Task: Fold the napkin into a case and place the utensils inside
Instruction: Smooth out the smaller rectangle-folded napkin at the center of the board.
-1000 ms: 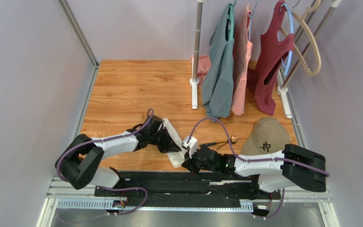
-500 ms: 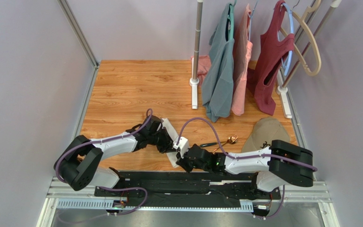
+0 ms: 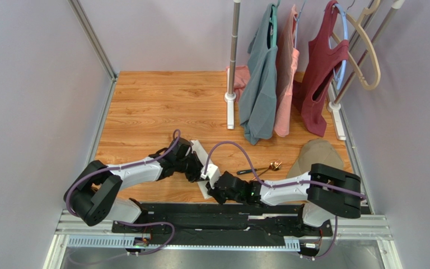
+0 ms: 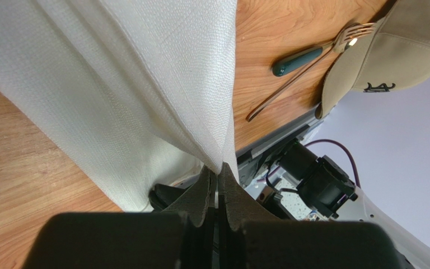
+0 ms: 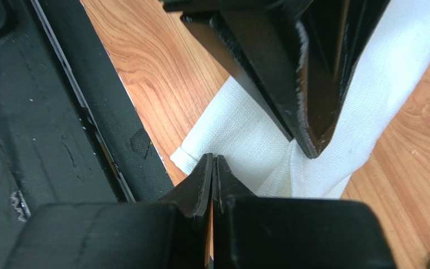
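The white napkin (image 3: 199, 152) lies on the wooden table, and my left gripper (image 3: 199, 170) is shut on a fold of it (image 4: 144, 84) just above the surface. My right gripper (image 3: 214, 189) is shut, and its tips (image 5: 213, 159) rest against the napkin's lower edge (image 5: 239, 145); no cloth shows between them. The left fingers (image 5: 290, 73) hang right in front of it. The utensils (image 3: 259, 168) lie on the table to the right of both grippers. In the left wrist view they show a dark green handle (image 4: 298, 59) and a gold fork head (image 4: 353, 35).
A beige cap (image 3: 315, 154) lies just right of the utensils, partly under my right arm, and also shows in the left wrist view (image 4: 402, 50). A garment rack (image 3: 232, 61) with hanging clothes (image 3: 262, 84) stands at the back. The black base rail (image 5: 60, 84) lies close to the napkin.
My right gripper has moved slightly left at the napkin's lower edge, and its arm now covers more of the cap. My left gripper has held the napkin nearly still.
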Robot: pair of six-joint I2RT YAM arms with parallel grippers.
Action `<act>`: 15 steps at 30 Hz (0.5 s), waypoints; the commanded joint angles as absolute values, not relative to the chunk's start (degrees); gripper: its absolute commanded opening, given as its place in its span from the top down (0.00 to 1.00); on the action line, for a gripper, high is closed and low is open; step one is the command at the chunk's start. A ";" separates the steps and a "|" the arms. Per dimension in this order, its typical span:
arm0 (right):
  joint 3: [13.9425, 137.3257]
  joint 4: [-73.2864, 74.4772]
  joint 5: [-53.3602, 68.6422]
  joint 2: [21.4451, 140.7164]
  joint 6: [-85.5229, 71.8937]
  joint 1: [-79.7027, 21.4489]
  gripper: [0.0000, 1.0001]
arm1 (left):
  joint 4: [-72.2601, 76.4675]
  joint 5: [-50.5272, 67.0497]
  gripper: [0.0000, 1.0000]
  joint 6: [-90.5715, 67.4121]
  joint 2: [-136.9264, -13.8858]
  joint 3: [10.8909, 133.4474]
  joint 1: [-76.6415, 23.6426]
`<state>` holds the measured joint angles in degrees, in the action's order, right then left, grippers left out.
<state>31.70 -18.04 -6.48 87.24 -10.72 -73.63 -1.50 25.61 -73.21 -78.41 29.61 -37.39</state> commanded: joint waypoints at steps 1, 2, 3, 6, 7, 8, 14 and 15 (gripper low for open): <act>30.59 -21.27 -7.73 89.20 -9.75 -74.44 1.00 | -0.61 25.40 1.00 -72.16 -76.55 29.71 -37.18; 30.41 -21.18 -8.00 89.56 -9.76 -74.53 1.00 | -1.31 25.31 1.00 -71.98 -76.38 29.71 -37.09; 30.24 -21.09 -8.96 89.82 -9.93 -74.71 1.00 | -1.58 25.14 1.00 -71.72 -76.20 29.79 -37.00; 30.06 -19.69 -11.33 91.40 -10.98 -74.79 1.00 | -3.07 24.43 1.00 -70.32 -75.41 29.71 -36.65; 30.06 -19.51 -11.77 91.75 -11.51 -74.88 1.00 | -3.69 24.26 1.00 -69.09 -75.06 29.88 -36.48; 29.36 -19.77 -12.30 92.11 -12.56 -74.97 1.00 | -5.61 24.00 1.00 -68.39 -74.36 30.06 -36.56; 27.95 -19.51 -16.52 92.29 -15.38 -76.02 1.00 | -12.56 20.92 1.00 -63.99 -71.11 31.64 -36.56; 27.43 -19.51 -17.13 91.94 -16.16 -76.11 1.00 | -12.57 20.92 1.00 -63.81 -70.84 31.21 -36.48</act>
